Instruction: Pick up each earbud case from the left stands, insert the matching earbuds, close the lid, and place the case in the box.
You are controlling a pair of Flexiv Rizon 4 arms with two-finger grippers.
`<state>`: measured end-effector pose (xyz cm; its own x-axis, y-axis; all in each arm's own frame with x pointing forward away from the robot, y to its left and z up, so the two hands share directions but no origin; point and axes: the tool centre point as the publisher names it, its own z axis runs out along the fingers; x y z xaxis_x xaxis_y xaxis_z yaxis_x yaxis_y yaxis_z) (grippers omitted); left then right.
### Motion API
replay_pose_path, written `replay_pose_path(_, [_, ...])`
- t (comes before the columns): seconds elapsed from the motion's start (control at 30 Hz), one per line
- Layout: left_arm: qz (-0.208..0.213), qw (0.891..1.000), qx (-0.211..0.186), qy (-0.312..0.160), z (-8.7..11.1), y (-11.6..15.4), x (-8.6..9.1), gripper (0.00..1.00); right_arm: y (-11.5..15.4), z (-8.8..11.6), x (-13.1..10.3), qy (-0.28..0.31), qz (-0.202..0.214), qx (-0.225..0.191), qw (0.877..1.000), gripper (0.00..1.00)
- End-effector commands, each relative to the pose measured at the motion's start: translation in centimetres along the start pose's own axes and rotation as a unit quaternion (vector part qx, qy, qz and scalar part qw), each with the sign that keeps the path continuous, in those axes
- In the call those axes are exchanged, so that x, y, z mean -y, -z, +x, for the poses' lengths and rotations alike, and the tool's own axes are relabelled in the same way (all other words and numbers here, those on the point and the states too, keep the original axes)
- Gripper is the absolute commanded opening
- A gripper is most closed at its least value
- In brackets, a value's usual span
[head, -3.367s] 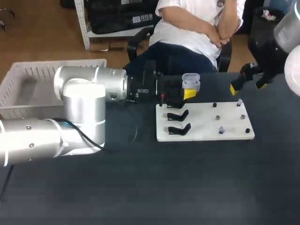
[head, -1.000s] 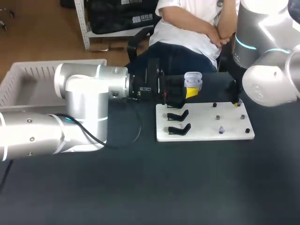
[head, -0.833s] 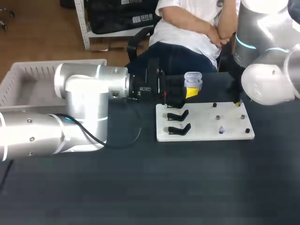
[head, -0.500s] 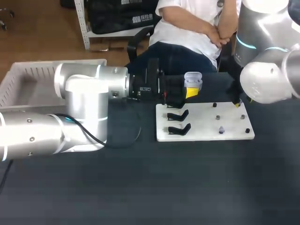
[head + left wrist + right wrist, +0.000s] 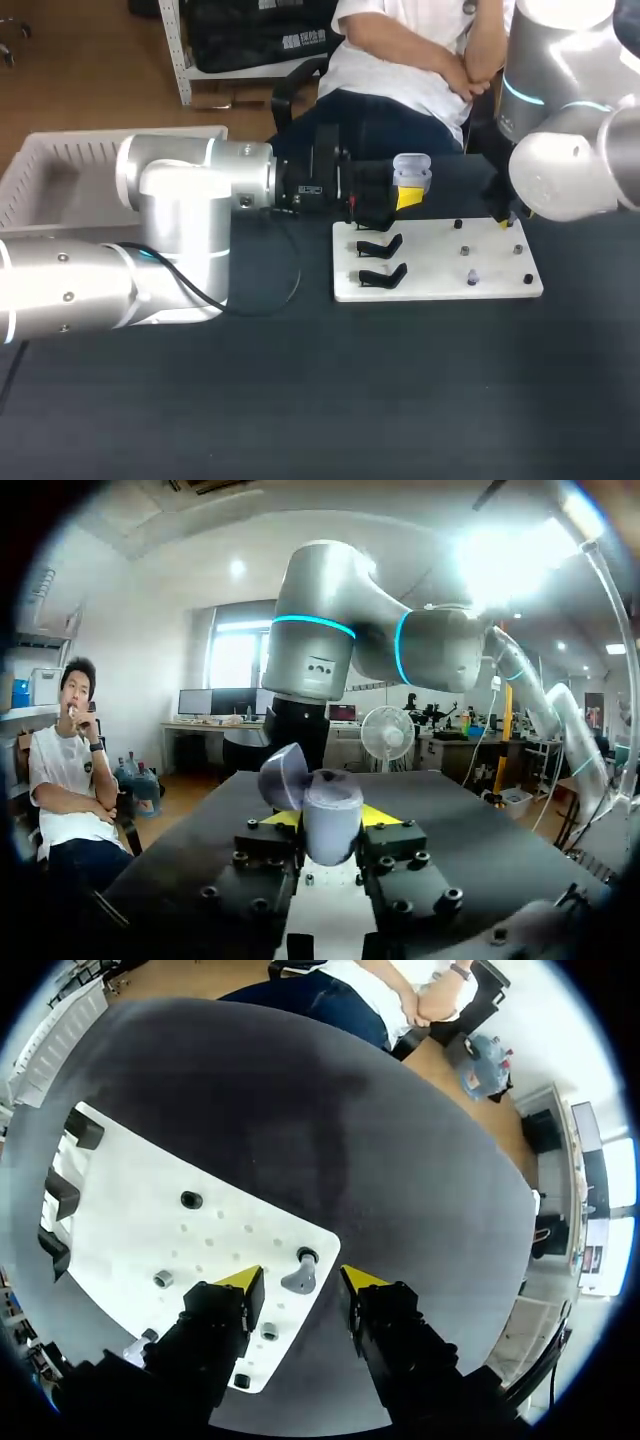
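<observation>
box (image 5: pixel 60 160) cut off (left edge), earbuds (image 5: pixel 472 277) tiny

1. We log the board (image 5: pixel 440 285) on the table (image 5: pixel 300 400), right of middle.
2. Stands (image 5: pixel 382 246) sit on its left part, pegs (image 5: pixel 462 224) on its right.
3. Basket (image 5: pixel 60 160) is at the far left.
4. Left gripper (image 5: pixel 331 820) holds the case (image 5: pixel 411 172) above the board's back-left corner.
5. Right gripper (image 5: pixel 300 1278) hangs over the back-right corner, an earbud (image 5: pixel 297 1283) untouched between its fingers.

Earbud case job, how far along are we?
Done: left pincer is shut on an earbud case, clear of the black stands, lid open. In hand: right pincer hangs open, tips either side of a grey earbud on the white board. Left: grip it, seat the earbuds, close the lid, put the case in the box.
</observation>
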<state>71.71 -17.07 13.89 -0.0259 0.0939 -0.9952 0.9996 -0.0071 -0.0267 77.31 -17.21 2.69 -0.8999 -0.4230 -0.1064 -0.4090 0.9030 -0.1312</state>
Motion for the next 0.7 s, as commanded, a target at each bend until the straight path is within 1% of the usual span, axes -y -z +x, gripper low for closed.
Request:
replay_pose_path(0.03, [-0.004,1.0,0.003,-0.002,0.1,-0.02,0.19,0.0,-0.09,-0.32,-0.04,0.002,0.0,-0.002,1.0,0.46])
replay_pose_path(0.33, [-0.004,1.0,0.003,-0.002,0.1,-0.02,0.19,0.0,-0.33,-0.39,-0.01,0.003,0.0,-0.006,1.0,0.4])
replay_pose_path(0.63, [-0.004,1.0,0.003,-0.002,0.1,-0.02,0.19,0.0,-0.44,-0.01,0.12,-0.002,-0.002,-0.011,1.0,0.4])
replay_pose_path(0.7, [-0.004,1.0,0.003,-0.002,0.1,-0.02,0.19,0.0,-0.52,-0.05,0.12,-0.002,-0.002,-0.011,1.0,0.38])
